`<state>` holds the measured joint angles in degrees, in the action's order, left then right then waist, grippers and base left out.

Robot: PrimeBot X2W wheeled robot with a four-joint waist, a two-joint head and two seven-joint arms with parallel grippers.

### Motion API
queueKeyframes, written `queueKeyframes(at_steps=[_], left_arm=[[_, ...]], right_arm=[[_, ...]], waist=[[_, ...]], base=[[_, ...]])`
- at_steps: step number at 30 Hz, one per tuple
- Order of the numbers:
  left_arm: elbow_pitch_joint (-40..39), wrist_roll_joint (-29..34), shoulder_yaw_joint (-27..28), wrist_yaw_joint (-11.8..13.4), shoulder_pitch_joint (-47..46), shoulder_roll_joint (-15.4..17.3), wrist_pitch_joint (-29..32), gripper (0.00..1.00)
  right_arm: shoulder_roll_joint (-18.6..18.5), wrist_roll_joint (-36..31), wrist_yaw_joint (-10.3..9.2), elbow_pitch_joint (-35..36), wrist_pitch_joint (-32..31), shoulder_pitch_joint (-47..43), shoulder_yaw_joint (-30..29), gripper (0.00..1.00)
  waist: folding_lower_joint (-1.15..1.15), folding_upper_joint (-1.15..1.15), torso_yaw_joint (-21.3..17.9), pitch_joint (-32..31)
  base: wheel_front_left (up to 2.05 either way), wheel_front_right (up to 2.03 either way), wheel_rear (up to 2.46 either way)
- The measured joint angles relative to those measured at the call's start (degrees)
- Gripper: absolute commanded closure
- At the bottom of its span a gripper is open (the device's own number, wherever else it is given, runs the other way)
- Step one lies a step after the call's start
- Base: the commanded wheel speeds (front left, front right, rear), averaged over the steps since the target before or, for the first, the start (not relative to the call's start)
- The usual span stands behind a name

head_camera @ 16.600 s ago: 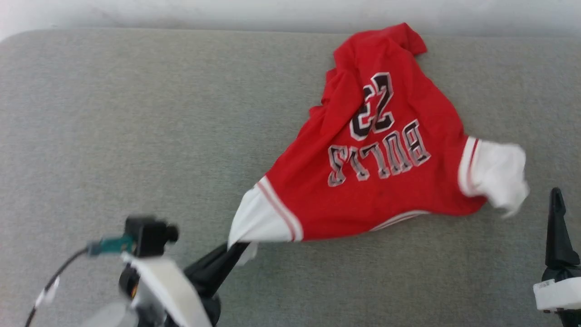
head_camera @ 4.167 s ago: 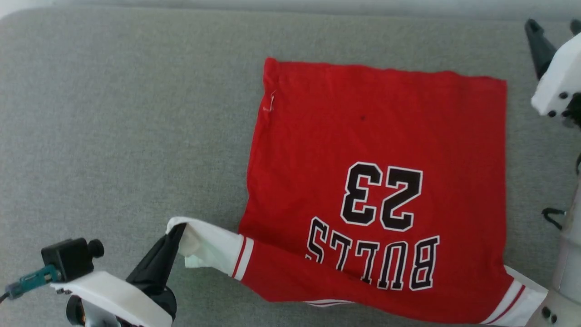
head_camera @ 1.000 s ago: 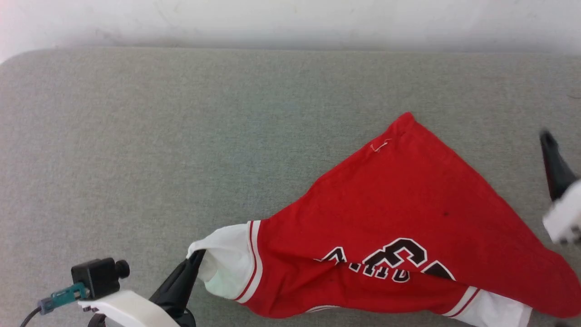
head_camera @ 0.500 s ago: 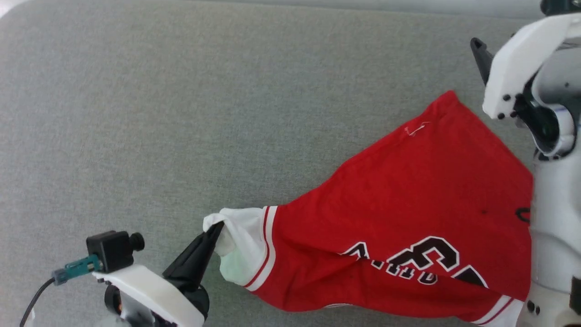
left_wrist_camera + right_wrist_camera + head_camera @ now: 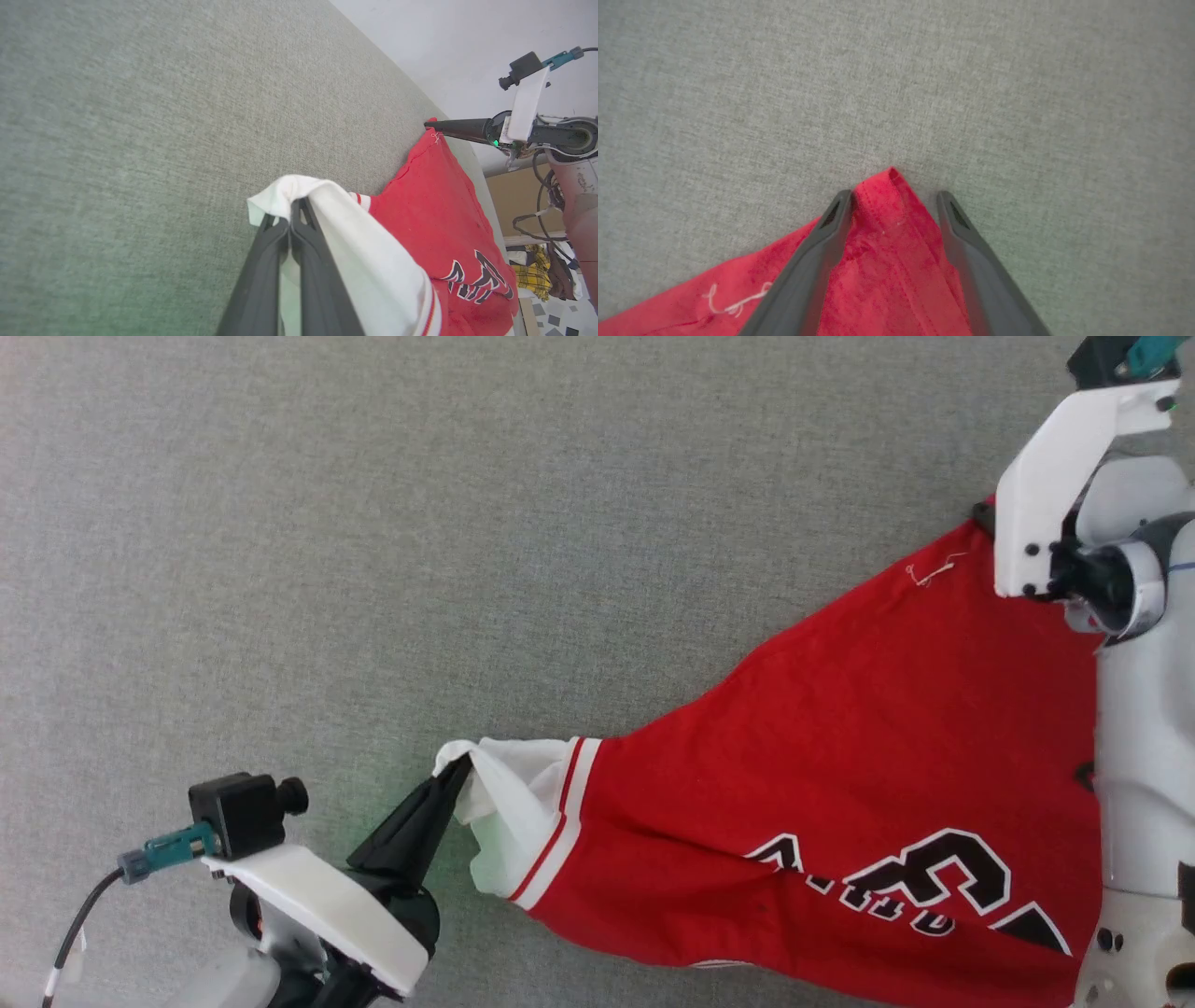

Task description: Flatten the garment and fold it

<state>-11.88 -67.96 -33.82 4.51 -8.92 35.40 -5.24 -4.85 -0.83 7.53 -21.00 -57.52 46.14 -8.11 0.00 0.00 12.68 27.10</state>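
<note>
Shirt (image 5: 840, 775) pinched at white sleeve (image 5: 513, 803) by left gripper (image 5: 290, 212), fingers pressed together on it. Right gripper (image 5: 894, 196) spread, straddling far red corner. Stretched between both, creased, on grey cloth surface (image 5: 373, 523), right of middle.

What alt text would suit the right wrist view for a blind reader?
The right gripper, open, straddles a pointed corner of the red garment lying on a grey fabric surface. A loose white thread shows on the cloth at lower left.

Grey woven surface (image 5: 373, 523) beneath a plain white wall (image 5: 444, 37)
</note>
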Motion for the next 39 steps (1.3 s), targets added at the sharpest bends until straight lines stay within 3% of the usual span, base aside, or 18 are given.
queueKeyframes(at_steps=[1,7,12,17,24,30,39], left_arm=[[0.2,0.0,0.0,0.0,-0.1,-0.1,0.0,1.00],[1.3,0.0,0.4,-0.5,-0.7,-0.1,-0.3,1.00],[2.0,0.1,1.2,-0.1,-0.9,-0.1,-0.9,1.00],[2.6,1.1,2.5,3.0,-1.0,0.0,-2.1,1.00],[3.7,3.3,5.5,9.5,-5.1,-0.1,-2.9,1.00],[4.8,7.4,6.1,12.6,-14.5,0.7,-1.4,1.00],[15.9,13.3,3.8,11.5,-37.6,-0.1,5.3,1.00]], right_arm=[[0.1,-0.3,0.00,0.2,-0.7,0.4,-0.5,1.00],[0.5,-0.8,0.00,1.6,-2.2,0.9,-0.6,1.00],[0.6,0.0,0.00,2.0,2.9,0.1,-0.2,1.00],[0.5,0.8,0.00,2.9,10.4,-0.8,0.0,1.00],[0.8,4.0,0.00,4.5,19.3,-3.1,-2.5,1.00],[0.9,6.6,0.00,5.5,24.3,-4.5,-2.9,1.00],[1.4,7.5,0.00,1.8,28.5,-1.0,-0.8,1.00]], waist=[[0.00,0.00,0.1,0.3],[0.01,0.00,0.0,0.4],[0.01,-0.01,-0.8,-1.6],[0.00,-0.01,-1.8,-5.0],[-0.01,-0.01,-3.1,-11.5],[-0.01,-0.01,-4.3,-17.7],[-0.01,-0.01,-7.0,-24.8]], base=[[0.00,0.00,0.00],[0.00,0.00,0.00],[0.00,0.00,0.00],[0.00,0.00,0.00],[0.00,0.00,0.00],[0.00,0.00,0.00],[0.00,0.00,0.00]])
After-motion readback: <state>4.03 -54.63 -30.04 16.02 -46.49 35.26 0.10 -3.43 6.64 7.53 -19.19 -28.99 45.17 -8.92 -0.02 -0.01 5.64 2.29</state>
